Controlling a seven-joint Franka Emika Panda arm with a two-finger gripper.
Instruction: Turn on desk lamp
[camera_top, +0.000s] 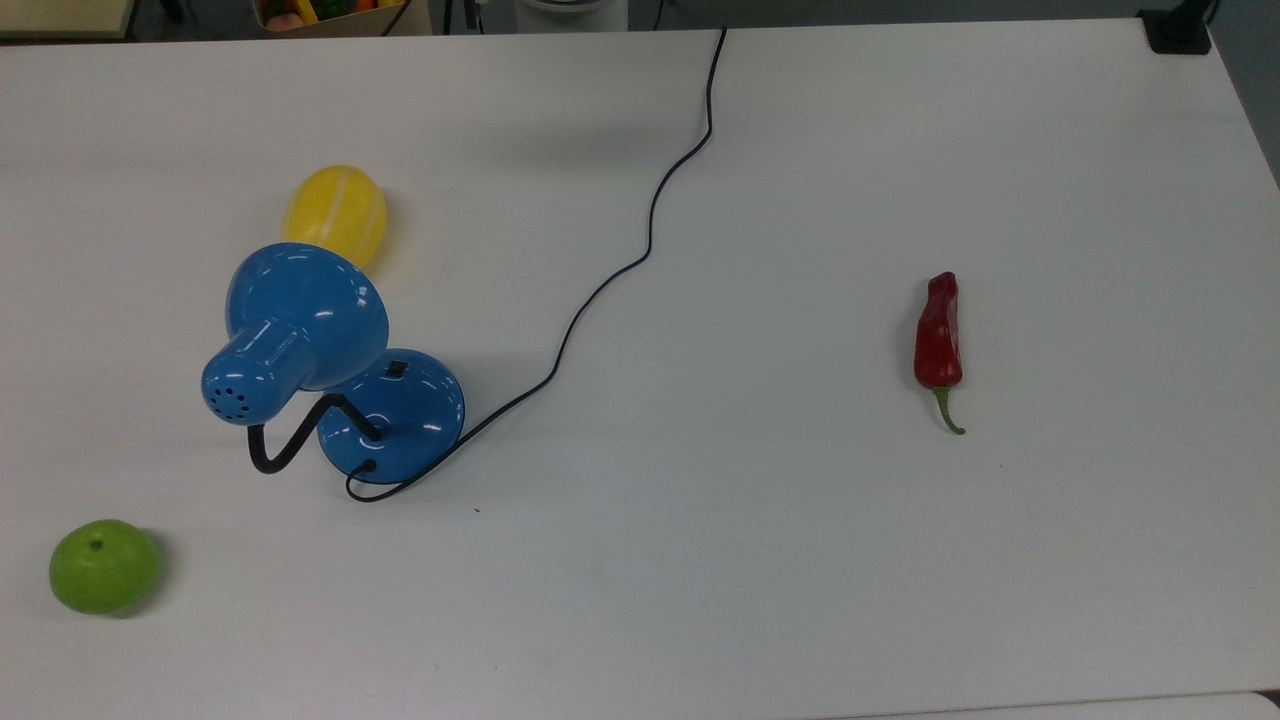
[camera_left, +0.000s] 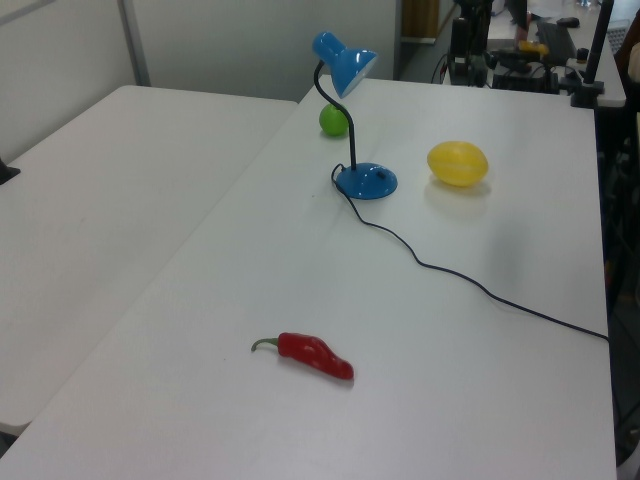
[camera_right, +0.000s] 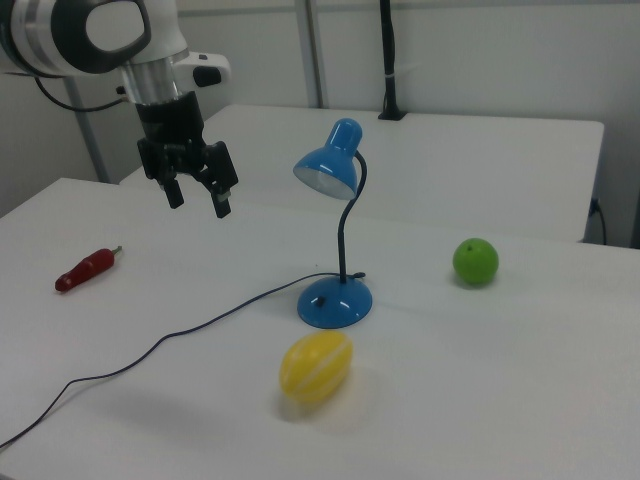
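Hovering high over the tabletop (camera_right: 520, 380), the tool (camera_right: 197, 198) hangs at the right view's upper left, fingers spread apart, gripping nothing, well apart from the desk lamp (camera_right: 335, 235). Lamp stands upright toward the top view's left, base (camera_top: 395, 415) flat on the tabletop, gooseneck (camera_top: 290, 440) bent so the shade (camera_top: 300, 320) leans out over one side. Bulb looks unlit, so the task seems not yet started. Small black switch (camera_top: 397, 369) sits on top of the base, on the side nearer the yellow fruit (camera_top: 336, 214) in the top view; likely reachable from above, though the shade overhangs close by and may crowd the approach. Cord (camera_top: 640, 260) snakes off the base to the far tabletop edge, lying slack, probably so the lamp stays plugged in. Green apple (camera_top: 104, 565) and red chili pepper (camera_top: 938, 335) lie apart from the lamp, probably distractors. No brand, label or readable writing on anything.
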